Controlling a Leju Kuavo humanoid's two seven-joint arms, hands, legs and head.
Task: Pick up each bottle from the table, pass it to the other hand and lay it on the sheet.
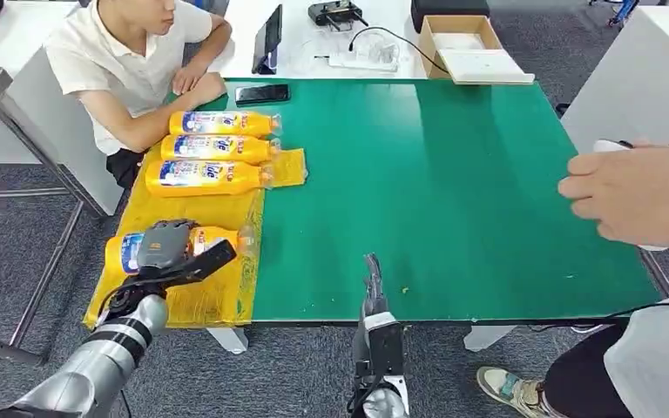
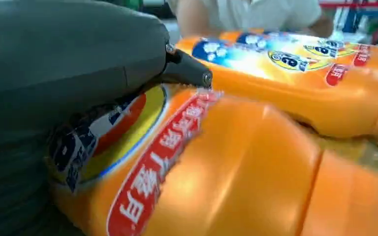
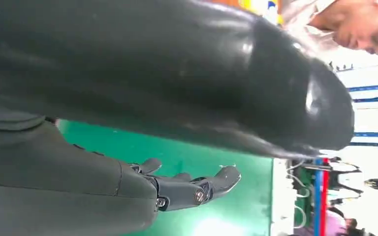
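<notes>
Four bottles lie on the yellow sheet point(image 1: 213, 300) at the table's point(image 1: 453, 192) left edge: three point(image 1: 218, 148) side by side toward the far corner, a fourth point(image 1: 213, 239) nearer, grasped by the left hand point(image 1: 164, 246). Right hand point(image 1: 372, 280), fingers spread, empty, hovers over the near edge.

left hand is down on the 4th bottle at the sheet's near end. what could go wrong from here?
1. The bottle under the left hand lies close to the yellow sheet's near edge at the table corner; a nudge on release might roll it off.
2. A person's hand reaches over the green table at the right, where the right hand could swing next.
</notes>
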